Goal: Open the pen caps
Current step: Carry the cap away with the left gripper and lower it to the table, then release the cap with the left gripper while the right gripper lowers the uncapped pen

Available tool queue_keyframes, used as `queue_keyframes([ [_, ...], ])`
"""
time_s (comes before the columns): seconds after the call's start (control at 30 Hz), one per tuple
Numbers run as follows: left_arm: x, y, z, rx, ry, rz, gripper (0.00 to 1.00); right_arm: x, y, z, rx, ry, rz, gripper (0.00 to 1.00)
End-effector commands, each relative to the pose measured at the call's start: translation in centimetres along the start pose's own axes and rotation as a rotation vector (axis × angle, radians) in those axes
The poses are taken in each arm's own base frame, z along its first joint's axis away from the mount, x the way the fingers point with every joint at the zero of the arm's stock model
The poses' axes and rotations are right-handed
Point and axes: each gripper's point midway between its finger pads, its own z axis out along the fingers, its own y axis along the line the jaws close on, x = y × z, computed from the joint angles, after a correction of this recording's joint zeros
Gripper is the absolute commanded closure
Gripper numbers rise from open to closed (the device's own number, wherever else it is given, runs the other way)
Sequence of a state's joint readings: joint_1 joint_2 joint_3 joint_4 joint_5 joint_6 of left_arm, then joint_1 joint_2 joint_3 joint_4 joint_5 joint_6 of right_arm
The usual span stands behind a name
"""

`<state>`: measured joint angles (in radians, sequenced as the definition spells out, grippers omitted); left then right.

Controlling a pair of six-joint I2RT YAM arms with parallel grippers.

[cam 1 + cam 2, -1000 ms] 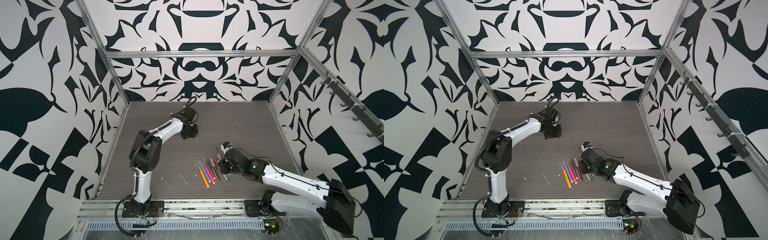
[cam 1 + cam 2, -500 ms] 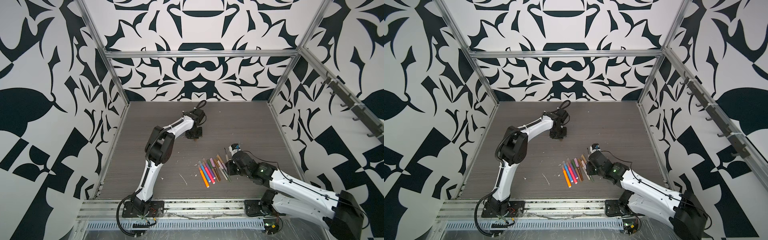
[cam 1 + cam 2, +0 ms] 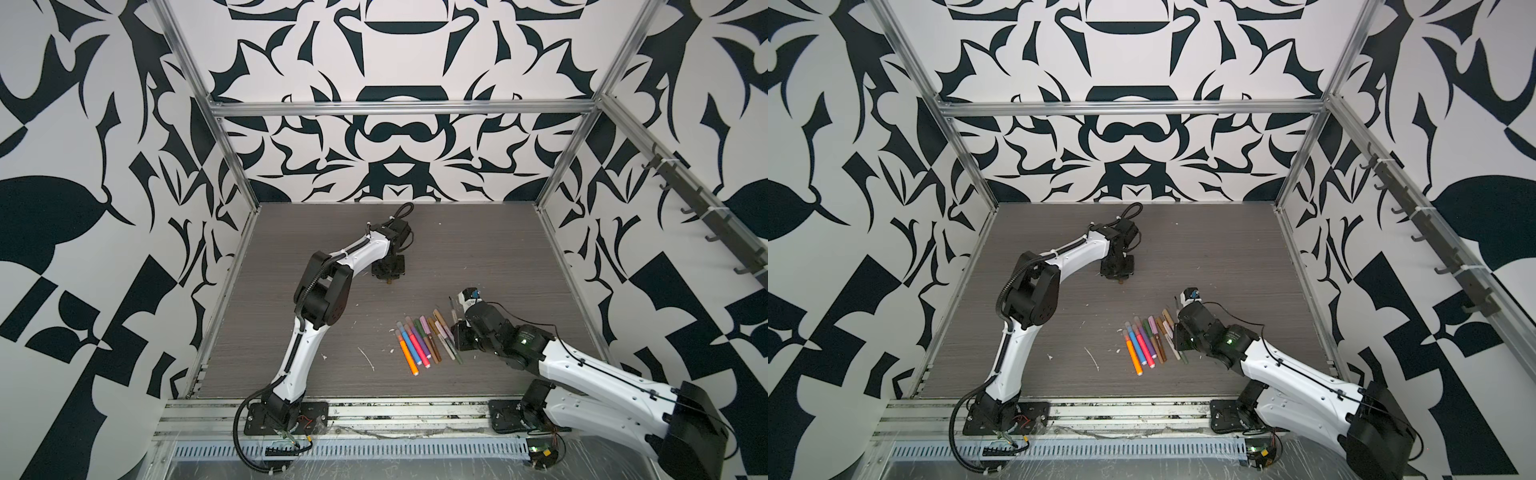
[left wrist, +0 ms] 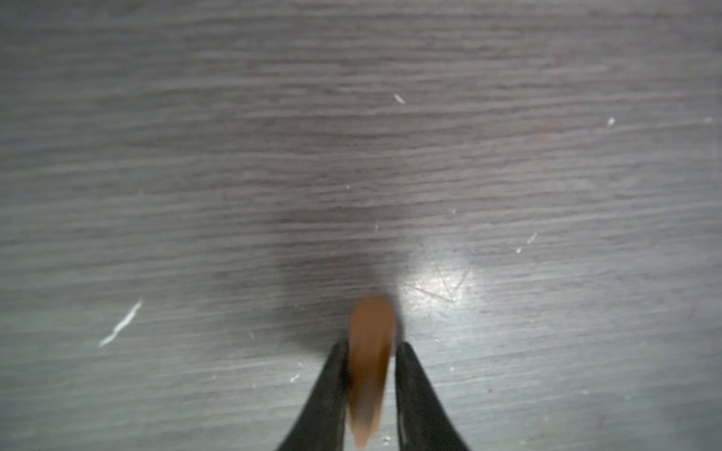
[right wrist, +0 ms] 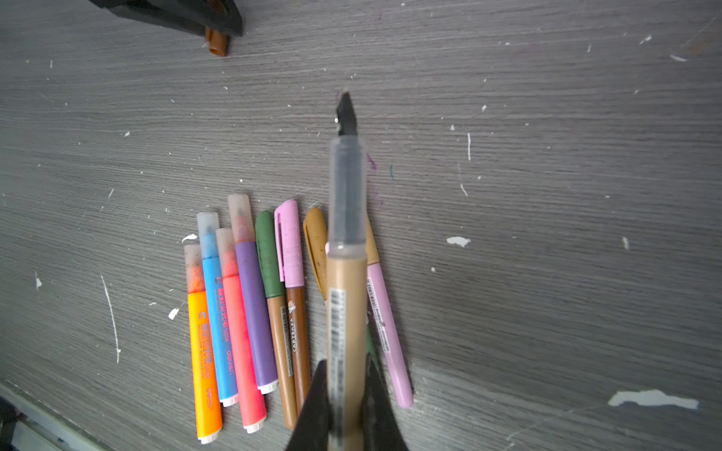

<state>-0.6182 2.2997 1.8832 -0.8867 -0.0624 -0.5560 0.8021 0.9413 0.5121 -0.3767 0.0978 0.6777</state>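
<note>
My left gripper (image 3: 389,276) hangs low over the table's back middle. A brown pen cap (image 4: 369,351) stands blurred between its narrowly parted jaws, with a thin gap beside one finger. That cap pokes out below the fingers (image 5: 217,43). My right gripper (image 5: 346,365) is shut on a tan pen (image 5: 347,296) whose clear neck and black nib are bare. It holds this pen just above a row of pens (image 3: 419,341) lying side by side. Several of these pens wear caps: pink (image 5: 289,242), green (image 5: 267,254) and ochre (image 5: 315,234).
White flecks and paper scraps dot the grey wood table, such as a sliver (image 3: 365,356) left of the row and a torn scrap (image 5: 652,399). Metal frame posts and patterned walls close in three sides. Both arm bases sit on the front rail (image 3: 374,419).
The left gripper moved down toward the table, and its jaws have parted a little around the brown cap. The right arm shifted right with the tan pen.
</note>
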Motion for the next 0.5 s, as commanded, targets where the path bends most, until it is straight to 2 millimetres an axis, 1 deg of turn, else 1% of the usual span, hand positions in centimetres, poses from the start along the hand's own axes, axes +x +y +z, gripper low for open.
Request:
queue_keyframes([
  [0.0,1.1,0.8,0.6,-0.032,0.054,-0.014,0.68,-0.5,0.2,-0.2,-0.016,-0.022,-0.002,1.0],
  [0.13,1.0,0.7,0.2,-0.026,0.047,-0.014,0.65,-0.5,0.3,0.0,-0.013,-0.016,-0.001,1.0],
  [0.2,0.8,0.5,-0.3,-0.016,0.037,-0.014,0.64,-0.6,0.3,0.1,-0.013,-0.007,0.0,1.0],
  [0.3,0.5,0.3,-1.7,0.002,0.013,-0.012,0.64,-1.2,0.3,0.5,-0.01,0.018,0.004,1.0],
  [0.37,0.3,0.2,-2.9,0.024,-0.009,-0.012,0.63,-2.0,0.3,0.9,0.001,0.027,-0.001,1.0],
  [0.47,0.4,0.2,-5.0,0.064,-0.041,-0.014,0.62,-4.1,0.5,1.7,0.026,0.025,-0.035,1.0],
])
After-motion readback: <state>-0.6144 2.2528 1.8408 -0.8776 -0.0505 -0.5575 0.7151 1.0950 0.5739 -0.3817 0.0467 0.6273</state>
